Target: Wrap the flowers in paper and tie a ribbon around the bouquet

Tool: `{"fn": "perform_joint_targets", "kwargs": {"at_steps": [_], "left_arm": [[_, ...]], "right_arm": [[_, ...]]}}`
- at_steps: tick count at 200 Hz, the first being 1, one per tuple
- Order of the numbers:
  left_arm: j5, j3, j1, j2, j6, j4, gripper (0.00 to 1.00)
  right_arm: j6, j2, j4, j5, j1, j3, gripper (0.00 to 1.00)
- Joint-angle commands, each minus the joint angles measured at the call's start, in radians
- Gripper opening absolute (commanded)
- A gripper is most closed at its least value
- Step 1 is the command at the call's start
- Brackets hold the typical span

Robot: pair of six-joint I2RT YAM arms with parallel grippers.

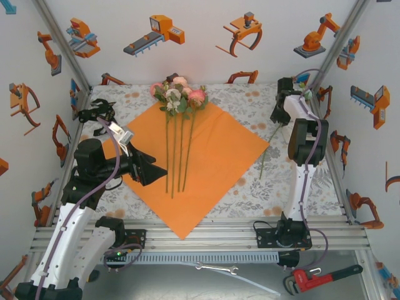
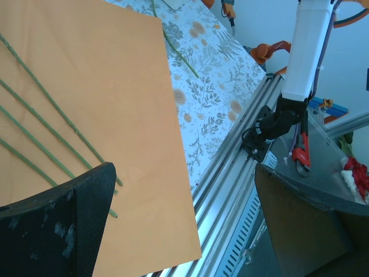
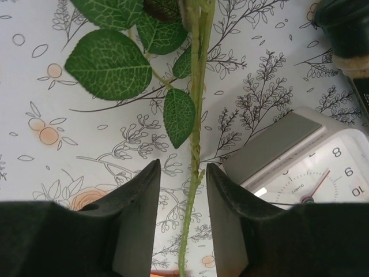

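Note:
The orange paper lies flat as a diamond on the printed tablecloth. The flowers rest on it, blooms at the far corner, and their thin stems run toward me. One more stem lies off the paper on the right. My right gripper hangs over this stem, open, a finger on each side and not pinching it; green leaves lie just beyond. My left gripper is wide open above the paper's near edge. A black tangle sits at the back left; I cannot tell if it is the ribbon.
A white alarm clock lies right beside the right gripper's finger. The aluminium rail runs along the near table edge. Below it lie a red pipe wrench and a steel spanner. White walls close in on three sides.

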Motion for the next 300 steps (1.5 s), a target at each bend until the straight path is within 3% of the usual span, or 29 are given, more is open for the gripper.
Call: {"fn": "perform_joint_targets", "kwargs": {"at_steps": [1,46,91,145,198,247,300], "left_arm": [[-0.005,0.002,-0.005,-0.01,0.012,-0.008,0.97],[-0.011,0.003,-0.004,-0.013,0.014,-0.013,0.97],[-0.02,0.002,-0.004,-0.016,0.017,-0.014,0.97],[0.001,0.003,-0.005,-0.007,0.016,-0.008,0.97],[-0.058,0.009,-0.003,0.008,0.023,-0.037,0.97],[-0.063,0.011,-0.002,0.015,0.025,-0.039,0.97],[-0.065,0.01,0.001,0.02,0.027,-0.041,0.97]], "right_arm": [[0.017,0.028,-0.033,-0.036,-0.018,0.045,0.32],[0.01,0.07,-0.09,-0.052,-0.02,0.104,0.2],[-0.018,0.029,-0.09,-0.073,-0.017,0.112,0.0],[-0.026,-0.261,0.029,-0.156,0.043,-0.042,0.0],[0.08,-0.397,0.097,-0.222,0.238,-0.152,0.0],[0.229,-0.288,0.225,-0.239,0.473,-0.185,0.0],[0.396,-0.098,0.277,-0.229,0.563,-0.057,0.0]]}}
